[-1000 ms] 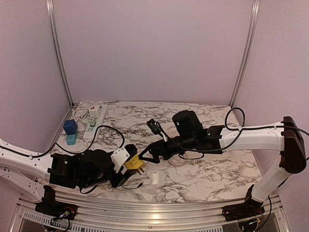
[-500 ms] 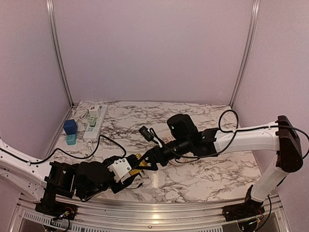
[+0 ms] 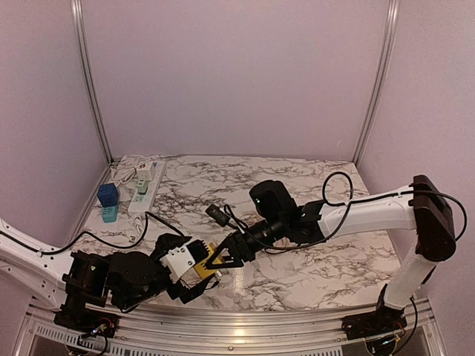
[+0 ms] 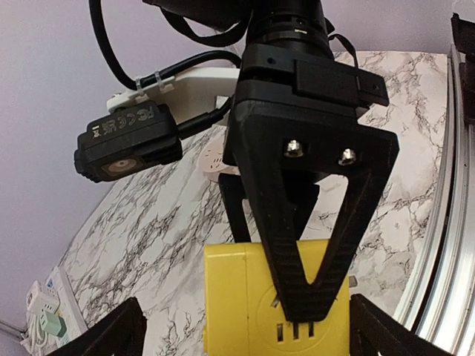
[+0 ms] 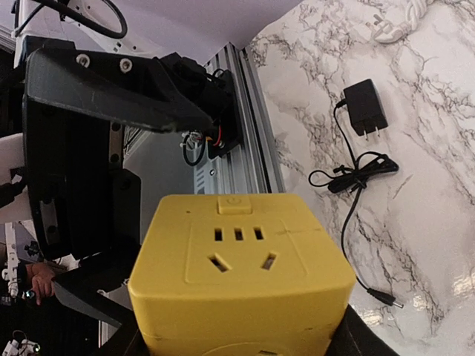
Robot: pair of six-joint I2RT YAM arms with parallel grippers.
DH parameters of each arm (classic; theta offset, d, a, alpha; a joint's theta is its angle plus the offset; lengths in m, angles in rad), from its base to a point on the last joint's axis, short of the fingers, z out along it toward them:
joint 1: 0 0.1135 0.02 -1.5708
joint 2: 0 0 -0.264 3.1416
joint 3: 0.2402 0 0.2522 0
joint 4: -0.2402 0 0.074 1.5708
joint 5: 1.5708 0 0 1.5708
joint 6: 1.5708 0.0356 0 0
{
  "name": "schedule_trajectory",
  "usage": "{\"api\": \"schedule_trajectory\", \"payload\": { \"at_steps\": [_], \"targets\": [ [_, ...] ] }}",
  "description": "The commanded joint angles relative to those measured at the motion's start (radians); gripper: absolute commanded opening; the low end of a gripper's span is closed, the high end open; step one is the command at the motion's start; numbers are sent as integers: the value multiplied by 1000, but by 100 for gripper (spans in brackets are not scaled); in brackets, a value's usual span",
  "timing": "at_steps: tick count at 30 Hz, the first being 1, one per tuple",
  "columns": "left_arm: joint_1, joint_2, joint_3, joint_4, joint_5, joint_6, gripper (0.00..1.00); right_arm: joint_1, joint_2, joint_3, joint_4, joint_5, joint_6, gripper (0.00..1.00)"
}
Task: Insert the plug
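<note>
Left gripper (image 3: 194, 268), seen from above, sits low near the worktop's (image 3: 312, 274) front edge, fingers spread. Your right gripper (image 3: 219, 259) pinches the yellow plug adapter (image 3: 205, 265) just beside it. Left wrist view: its fingers (image 4: 111, 337) stand wide of the adapter. Right wrist view: the adapter is clamped, with a black charger (image 5: 367, 107) lying beyond.

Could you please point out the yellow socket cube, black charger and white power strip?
yellow socket cube (image 5: 241, 259), right wrist view, its socket face.
black charger (image 5: 364, 107), right wrist view, its body.
white power strip (image 3: 141, 200), top view, its near end.
</note>
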State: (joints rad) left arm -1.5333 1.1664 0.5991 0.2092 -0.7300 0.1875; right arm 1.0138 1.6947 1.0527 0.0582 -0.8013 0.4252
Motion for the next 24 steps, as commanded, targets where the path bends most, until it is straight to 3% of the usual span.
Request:
{"api": "schedule_trajectory", "payload": {
  "at_steps": [1, 7, 14, 24],
  "targets": [
    [-2, -127, -54, 99, 4, -62, 99, 3, -25, 28, -10, -17, -94, 23],
    [25, -325, -154, 164, 65, -175, 99, -7, -104, -10, -21, 56, -209, 23],
    [125, -466, -228, 231, 288, -314, 99, 4, -238, -105, 90, 98, -325, 24],
    [168, -344, -225, 395, 556, -350, 99, 12, -399, -304, 528, 125, -229, 27]
  ]
}}
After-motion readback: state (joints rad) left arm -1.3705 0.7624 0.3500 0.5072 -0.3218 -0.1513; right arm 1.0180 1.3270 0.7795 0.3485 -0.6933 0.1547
